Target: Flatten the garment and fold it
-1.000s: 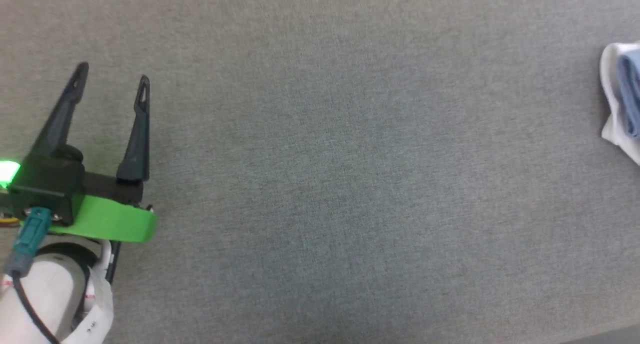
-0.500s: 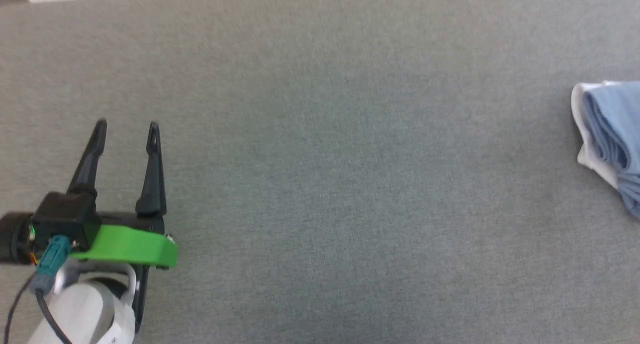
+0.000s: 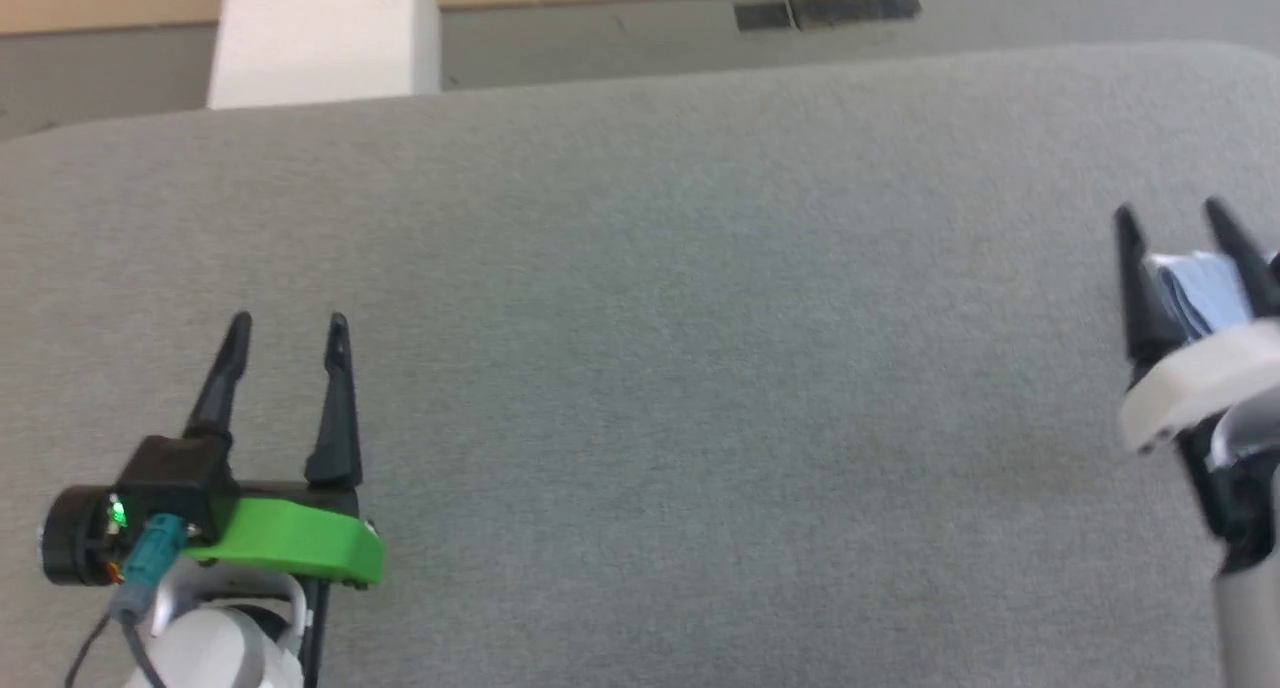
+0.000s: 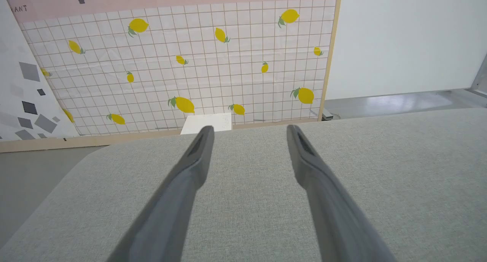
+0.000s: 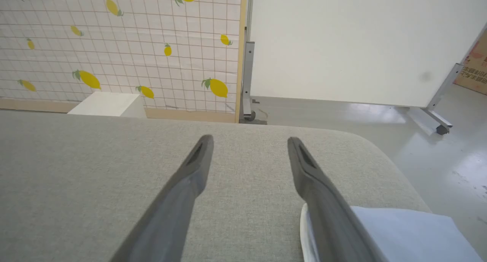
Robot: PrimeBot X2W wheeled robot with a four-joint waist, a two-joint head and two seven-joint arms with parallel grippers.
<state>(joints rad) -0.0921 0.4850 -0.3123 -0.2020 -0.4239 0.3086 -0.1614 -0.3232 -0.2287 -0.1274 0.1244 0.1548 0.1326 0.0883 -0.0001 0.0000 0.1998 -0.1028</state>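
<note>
The grey pad [image 3: 640,368] took up most of the head view and was bare across its middle. The shirt [image 3: 1195,293] lay at the far right of that frame as a compact blue bundle with a white edge. In my right wrist view it sat in the lower right corner [image 5: 403,231], partly hidden by that gripper. I could not tell whether it was neatly folded or just bunched.

My right gripper [image 3: 1170,210] hung over it, jaws apart and holding nothing. My left gripper [image 3: 289,320], at lower left, was likewise spread and empty, well apart from the cloth.

I judged the step was to bring the shirt to the pad's middle. I should lower the right gripper onto one layer near the white edge and pinch lightly. A slow drag should open the cloth rather than roll it, with the left gripper ready for the opposite edge.
</note>
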